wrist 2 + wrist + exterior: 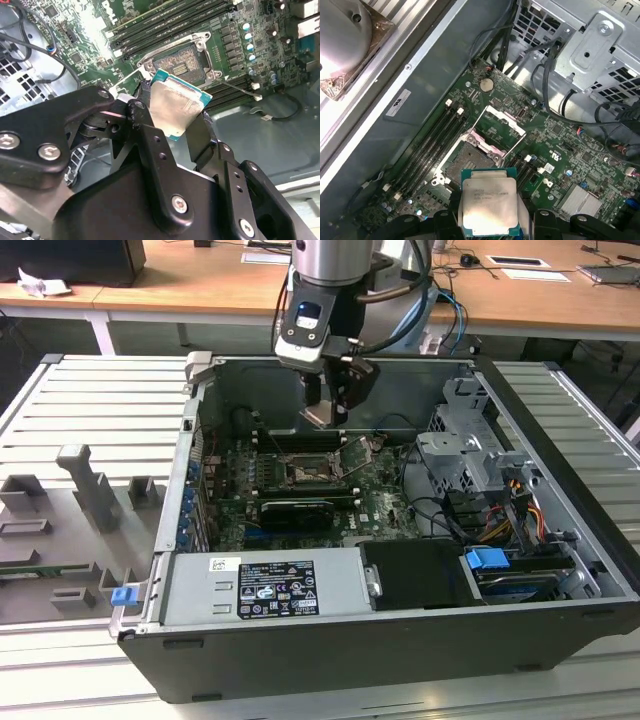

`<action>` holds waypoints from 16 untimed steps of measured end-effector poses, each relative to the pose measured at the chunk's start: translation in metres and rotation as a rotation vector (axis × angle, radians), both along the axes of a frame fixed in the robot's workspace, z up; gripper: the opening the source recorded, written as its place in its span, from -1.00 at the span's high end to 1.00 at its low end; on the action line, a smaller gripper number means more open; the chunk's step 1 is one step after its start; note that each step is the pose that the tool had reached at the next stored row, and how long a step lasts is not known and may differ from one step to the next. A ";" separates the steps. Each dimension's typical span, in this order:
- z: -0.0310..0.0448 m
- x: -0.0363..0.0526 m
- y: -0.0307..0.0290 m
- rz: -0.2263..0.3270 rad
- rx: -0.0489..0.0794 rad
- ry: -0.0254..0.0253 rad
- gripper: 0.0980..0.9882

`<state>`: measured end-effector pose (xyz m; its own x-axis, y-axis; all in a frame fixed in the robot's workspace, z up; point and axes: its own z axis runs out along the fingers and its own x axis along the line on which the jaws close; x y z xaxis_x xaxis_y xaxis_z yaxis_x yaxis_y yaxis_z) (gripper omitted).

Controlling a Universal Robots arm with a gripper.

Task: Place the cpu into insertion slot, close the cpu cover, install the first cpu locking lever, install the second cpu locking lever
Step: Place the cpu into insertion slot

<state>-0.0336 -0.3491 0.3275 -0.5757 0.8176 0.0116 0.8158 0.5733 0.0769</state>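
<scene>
The exterior view is looking down at a slant on the open case (pixel 350 665) from well back, taking in the whole case and the table (pixel 90 400), with the arm (pixel 335 270) hanging at 12 o'clock. Both wrist views are riding close over the board (pixel 580 165), looking down past the gripper (pixel 489 212) and cpu (pixel 487 197). All three are sharing the slot (pixel 305 472) and board.

Silvery cpu (pixel 487 207) with teal edge, green circuit board (pixel 580 165), black fingers (pixel 150 145)

cpu (pixel 322 418) in hand (pixel 331 406) above insertion slot (pixel 305 472)
</scene>
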 end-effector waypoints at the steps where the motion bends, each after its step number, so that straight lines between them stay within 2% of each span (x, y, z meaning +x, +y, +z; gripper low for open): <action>1: -0.0001 0.0000 0.0000 -0.006 0.000 0.0000 0.03; 16: -0.0034 0.0000 0.0000 -0.140 -0.001 0.0000 0.03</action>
